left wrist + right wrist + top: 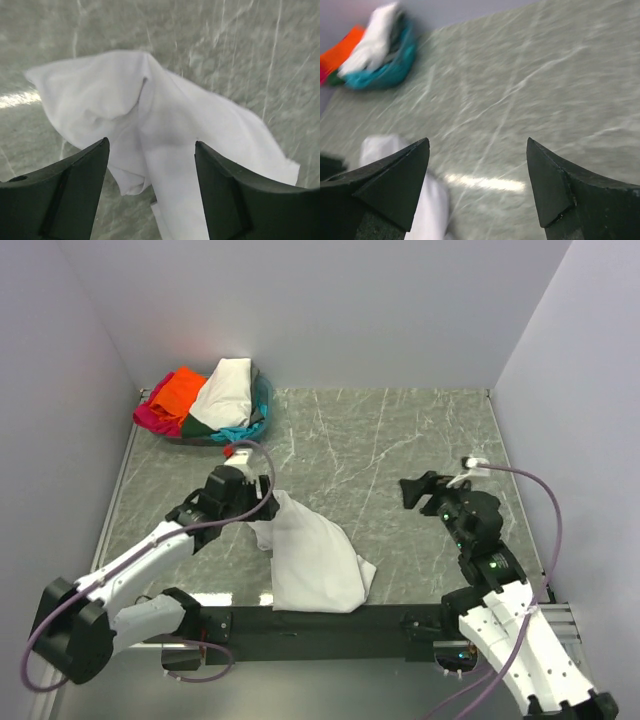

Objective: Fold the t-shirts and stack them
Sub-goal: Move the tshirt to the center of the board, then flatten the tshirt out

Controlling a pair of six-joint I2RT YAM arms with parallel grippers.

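A plain white t-shirt [312, 558] lies crumpled on the marble table [400, 440] near the front centre. My left gripper [264, 498] hovers at the shirt's upper left corner. In the left wrist view this gripper [150, 146] is open, with the white t-shirt [165, 120] loose beneath the jaws and touching neither finger. My right gripper [409, 490] hangs over bare table to the shirt's right. It is open [477, 145] with nothing between its fingers. An edge of the white t-shirt [382, 147] shows at its lower left.
A pile of other t-shirts [205, 402] sits at the back left corner: orange, cream-white, magenta-pink, teal and dark green. The same pile [375, 50] shows in the right wrist view. Grey walls close in the table on three sides.
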